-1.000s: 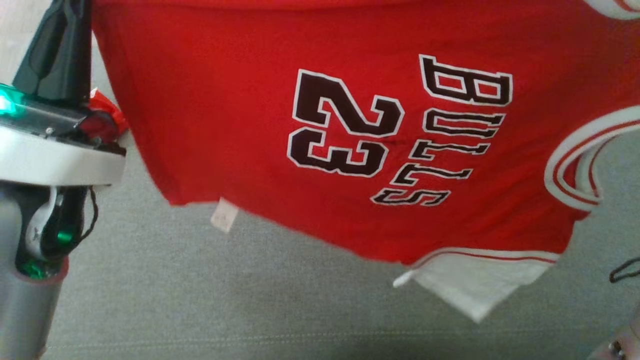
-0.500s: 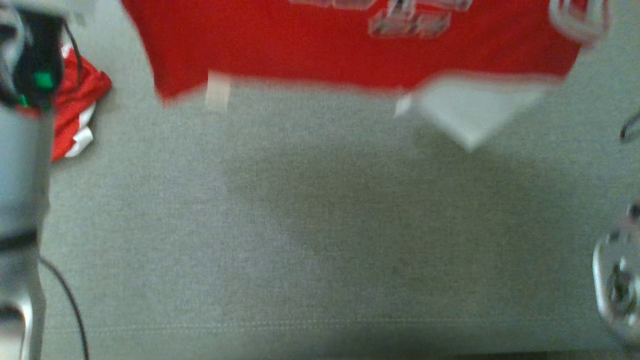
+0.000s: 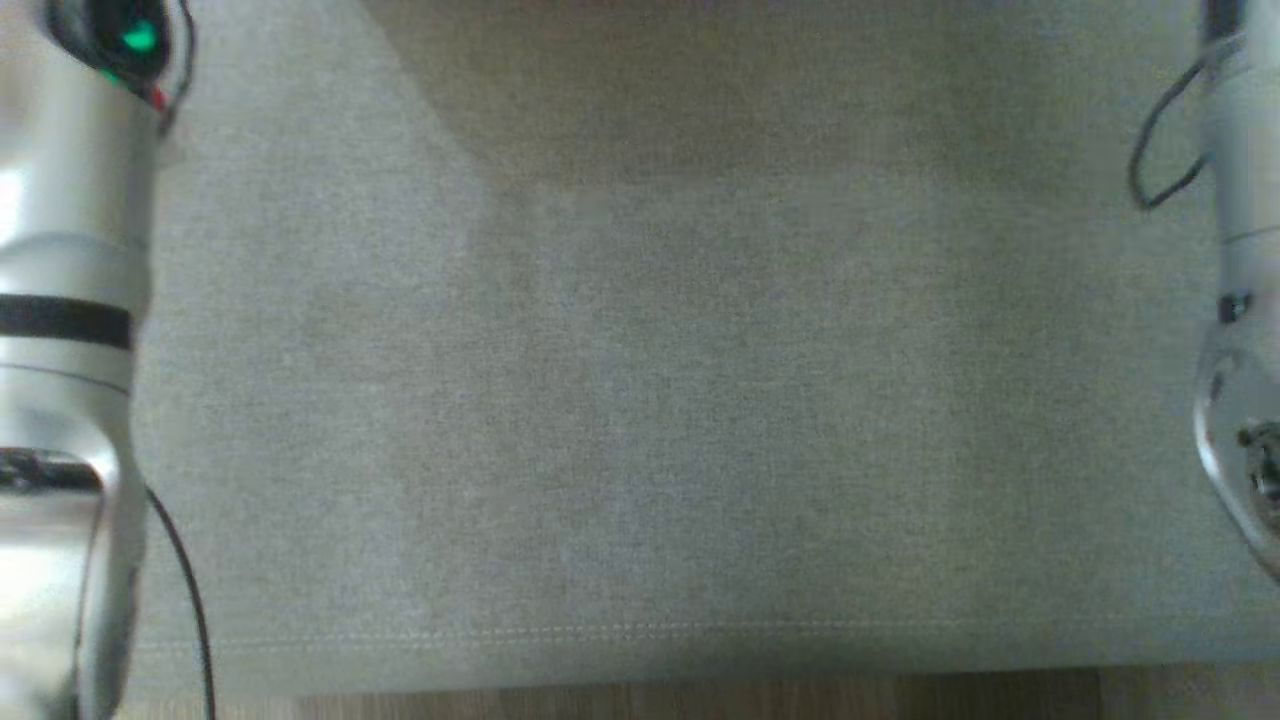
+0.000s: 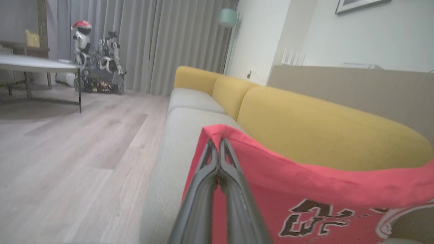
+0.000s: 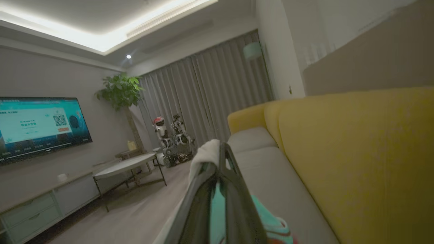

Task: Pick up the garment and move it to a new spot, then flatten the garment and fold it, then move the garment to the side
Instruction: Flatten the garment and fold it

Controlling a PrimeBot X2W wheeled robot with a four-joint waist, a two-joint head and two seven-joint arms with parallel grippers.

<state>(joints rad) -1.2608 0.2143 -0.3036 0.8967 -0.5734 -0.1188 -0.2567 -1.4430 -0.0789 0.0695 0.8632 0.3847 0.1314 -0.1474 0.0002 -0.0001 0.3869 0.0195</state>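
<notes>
Stretching wide, the grey sofa seat (image 3: 640, 400) meets yellow back cushions (image 4: 305, 132), with wood floor (image 4: 67, 145) and grey curtains (image 4: 152, 40) beyond. One red garment (image 4: 288, 183) hangs before the sofa, its top corner pinched at the tips of the left gripper (image 4: 217, 144) and its white edge (image 5: 205, 154) clamped in the right gripper (image 5: 221, 150). That makes two grippers, both closed tight on cloth.

A sofa (image 4: 305, 128) with a yellow back and a grey seat (image 3: 640, 400) runs along a pale wall (image 4: 373, 34) toward floor-length grey curtains (image 4: 152, 44), and light wood flooring (image 4: 67, 152) lies along its front edge. Across the room a low table (image 5: 125, 166) stands near a lit wall-mounted television (image 5: 37, 125) and a potted plant (image 5: 118, 91), under a glowing ceiling light strip (image 5: 101, 37).
</notes>
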